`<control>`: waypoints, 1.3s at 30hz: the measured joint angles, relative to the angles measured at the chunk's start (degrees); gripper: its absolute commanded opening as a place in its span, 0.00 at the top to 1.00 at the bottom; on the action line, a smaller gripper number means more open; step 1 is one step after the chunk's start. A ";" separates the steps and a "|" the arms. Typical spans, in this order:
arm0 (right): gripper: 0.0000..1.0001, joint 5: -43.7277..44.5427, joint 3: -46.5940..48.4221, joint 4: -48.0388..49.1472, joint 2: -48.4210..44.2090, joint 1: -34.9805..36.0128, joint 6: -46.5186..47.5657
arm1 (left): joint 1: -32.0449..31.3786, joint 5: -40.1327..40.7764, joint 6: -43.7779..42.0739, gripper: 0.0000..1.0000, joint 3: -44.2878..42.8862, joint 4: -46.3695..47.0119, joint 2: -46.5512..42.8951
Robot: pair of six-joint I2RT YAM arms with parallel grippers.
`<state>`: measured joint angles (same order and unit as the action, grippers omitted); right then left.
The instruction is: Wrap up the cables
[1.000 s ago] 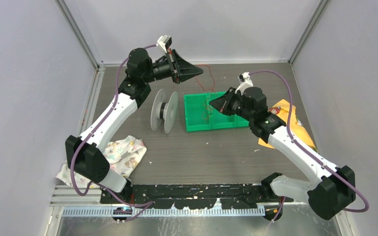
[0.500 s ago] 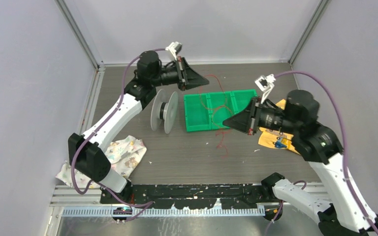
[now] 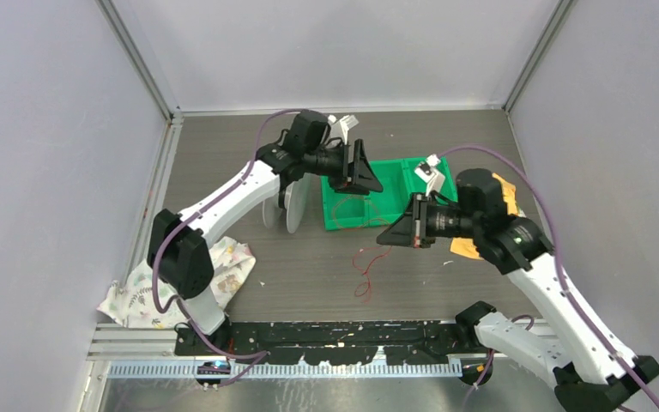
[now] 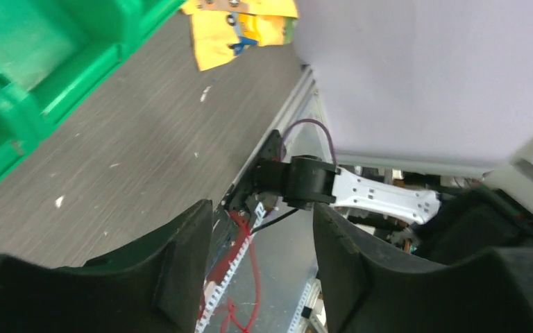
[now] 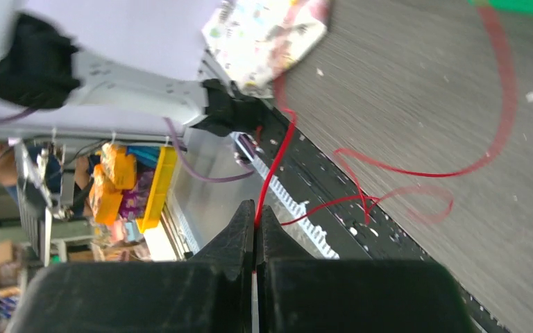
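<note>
A thin red cable (image 3: 362,262) hangs from my right gripper (image 3: 383,241) in loose loops down to the table. More red strands (image 3: 344,207) hang above the green tray (image 3: 392,209). In the right wrist view the right gripper (image 5: 255,212) is shut on the cable (image 5: 275,164), which runs straight out from the tips. My left gripper (image 3: 372,184) hovers over the tray's left half. In its wrist view the left gripper (image 4: 262,208) is open with nothing between the fingers. A blurred red strand (image 4: 255,274) shows beyond the gap, untouched.
A grey two-flanged spool (image 3: 292,204) stands upright left of the tray, partly behind the left arm. A patterned cloth (image 3: 216,266) lies at the near left. A yellow cloth (image 3: 505,190) lies right of the tray under the right arm.
My left gripper moved toward the near side, from the back of the table to over the tray, and opened. My right gripper, still shut on the cable, moved toward the near side, and the hanging loops moved with it.
</note>
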<state>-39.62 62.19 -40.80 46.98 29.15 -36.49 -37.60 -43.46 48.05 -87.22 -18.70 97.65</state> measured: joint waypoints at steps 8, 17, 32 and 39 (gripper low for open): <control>0.99 6.14 -7.96 6.51 6.60 -1.27 -8.52 | 0.83 14.71 -15.17 0.24 -4.98 -14.36 -6.47; 0.99 8.09 -16.26 20.63 11.19 -4.90 -23.34 | 1.99 22.73 -23.71 0.26 11.76 -8.17 -27.91; 0.99 5.84 -14.71 35.21 16.39 -6.40 -34.45 | -10.45 29.35 -29.40 0.24 39.36 11.23 -37.27; 0.99 5.46 -14.71 37.07 16.39 -6.40 -35.67 | -11.52 35.56 -32.48 0.27 41.97 20.92 -33.07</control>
<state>-34.15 47.48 -3.73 63.37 22.74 -72.16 -49.12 -7.90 15.57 -45.25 2.22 64.58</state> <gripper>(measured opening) 0.028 0.753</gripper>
